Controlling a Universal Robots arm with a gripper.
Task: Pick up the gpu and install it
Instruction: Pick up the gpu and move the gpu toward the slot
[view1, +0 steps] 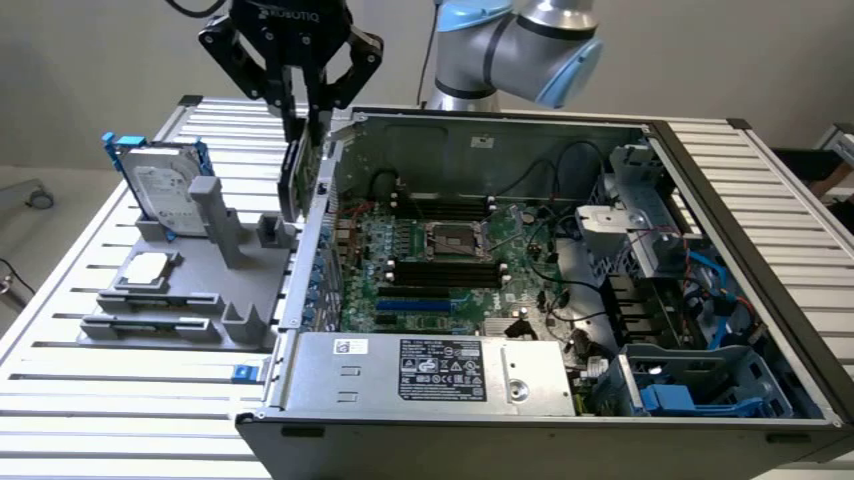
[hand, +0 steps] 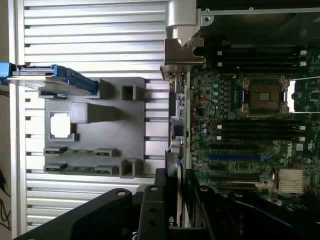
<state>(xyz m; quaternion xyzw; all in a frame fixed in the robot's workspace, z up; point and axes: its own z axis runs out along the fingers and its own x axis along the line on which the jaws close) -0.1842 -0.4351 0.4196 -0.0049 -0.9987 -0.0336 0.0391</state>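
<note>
Bright, even light bleaches the slatted counter (hand: 90, 30) near white, while the computer case (view1: 507, 140) interior and claw (view1: 304, 110) sit shadowed.

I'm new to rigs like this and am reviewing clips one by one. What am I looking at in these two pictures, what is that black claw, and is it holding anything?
The black claw is the tool, the grasping part at the end of a robot arm. One picture comes from a camera standing off the arm. The other comes from a camera on the wrist, looking down past the tool.

The tool is shut on the gpu, a thin card hanging on edge. It is right by the side wall of the open computer case, on the exterior view's left. Inside the case lies the green motherboard.

Beside the case, on the slatted table, a grey holder carries a hard drive in a blue frame and a small square processor chip.
</note>
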